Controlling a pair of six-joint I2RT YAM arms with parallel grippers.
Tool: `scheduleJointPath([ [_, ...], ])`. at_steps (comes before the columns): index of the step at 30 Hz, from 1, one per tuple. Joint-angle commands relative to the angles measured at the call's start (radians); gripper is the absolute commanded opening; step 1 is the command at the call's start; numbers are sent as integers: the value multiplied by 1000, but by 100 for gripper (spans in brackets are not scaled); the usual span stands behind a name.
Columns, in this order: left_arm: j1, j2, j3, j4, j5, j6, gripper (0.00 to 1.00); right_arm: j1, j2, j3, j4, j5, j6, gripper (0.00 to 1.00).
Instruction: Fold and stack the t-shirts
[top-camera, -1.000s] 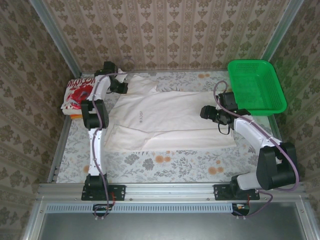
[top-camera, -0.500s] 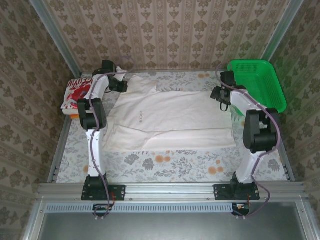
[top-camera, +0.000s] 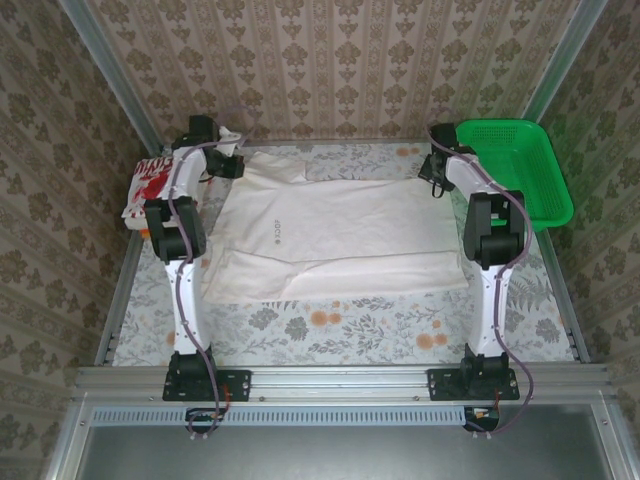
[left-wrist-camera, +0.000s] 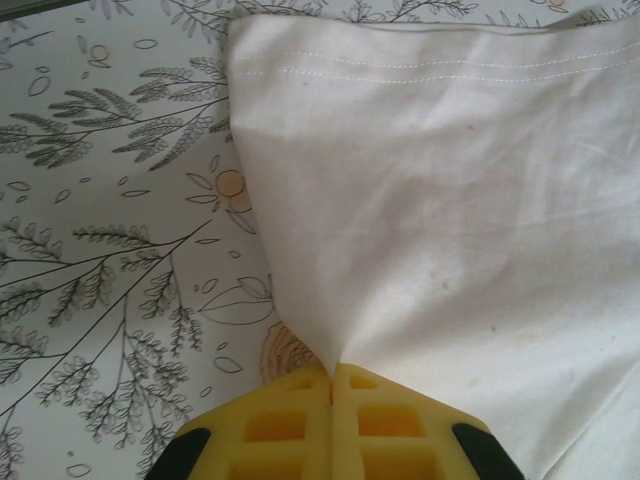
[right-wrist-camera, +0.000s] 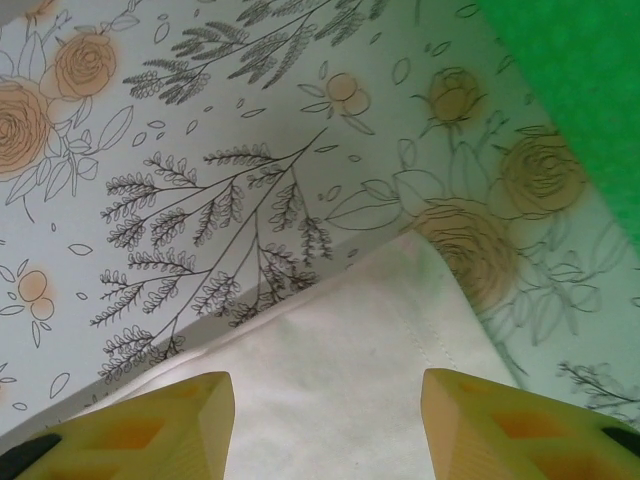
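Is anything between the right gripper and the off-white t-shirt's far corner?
Nothing visible. The right gripper hangs open over the corner of the off-white t-shirt, with bare cloth between its fingers; the green basket sits off to the side.

Off-white tee (top-camera: 340, 235) flat on tbl (top-camera: 330, 325)

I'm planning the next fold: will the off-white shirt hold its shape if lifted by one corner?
Probably not: the shirt gathers into creases where the left jaws pinch it, so it should droop. Likely light too, lying thin and flat.
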Motion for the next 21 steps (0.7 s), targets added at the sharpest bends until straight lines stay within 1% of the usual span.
scheduleJointPath([
  [1,25,-55,-19,6,9,12,0,13,59,95,-87,2,29,54],
  [6,31,-55,-22,6,15,21,0,25,160,255,-146,19,49,53],
  [11,30,-55,-27,9,21,23,0,34,265,435,-278,113,95,49],
  [17,32,-54,-35,12,32,29,0,36,323,497,-290,149,102,48],
  [21,34,-58,-40,12,36,32,0,36,385,602,-359,143,99,49],
])
